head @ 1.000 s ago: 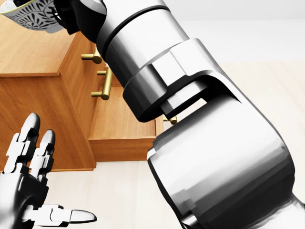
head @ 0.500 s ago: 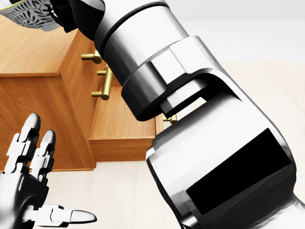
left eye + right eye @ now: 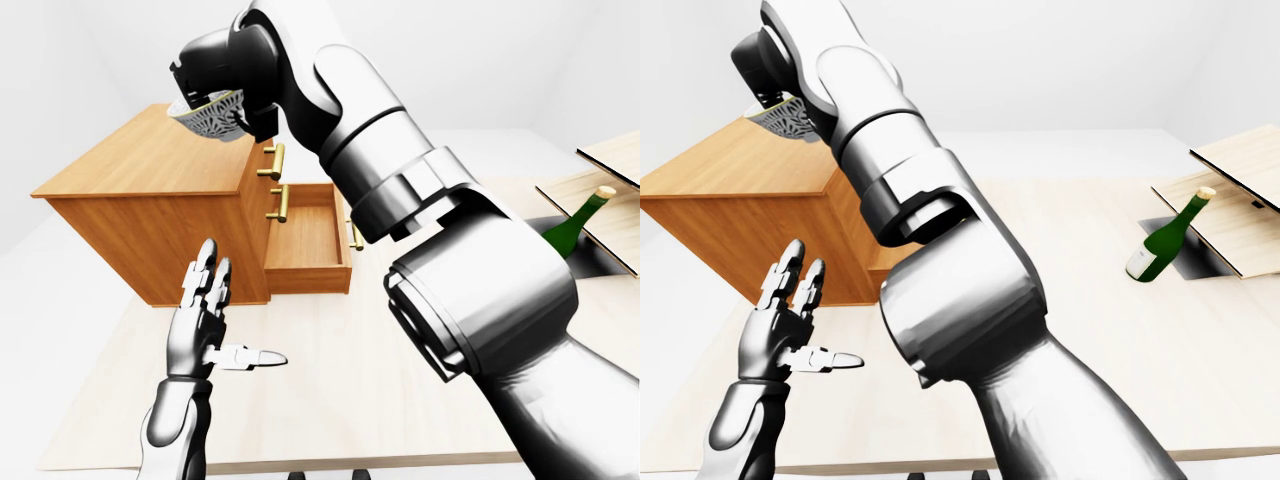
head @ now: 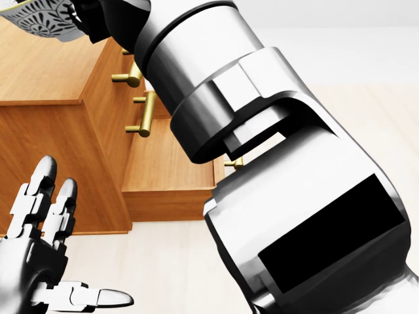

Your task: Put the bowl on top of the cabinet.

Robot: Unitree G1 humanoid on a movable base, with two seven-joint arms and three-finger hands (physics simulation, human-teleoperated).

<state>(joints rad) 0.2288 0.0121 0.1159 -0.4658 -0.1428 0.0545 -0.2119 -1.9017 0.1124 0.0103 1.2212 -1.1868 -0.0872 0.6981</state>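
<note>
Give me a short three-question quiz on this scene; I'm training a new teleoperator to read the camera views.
1. True or false: the left hand grips the patterned grey-and-white bowl.
2. The lowest drawer of the brown wooden cabinet with brass handles is: A shut, B pulled open, C lifted out.
3. Fill in: in the right-eye view, the green glass bottle shows at the picture's ___ side.
Key: 1 false, the right hand holds it, and the left hand is open and empty; 2 B; 3 right.
</note>
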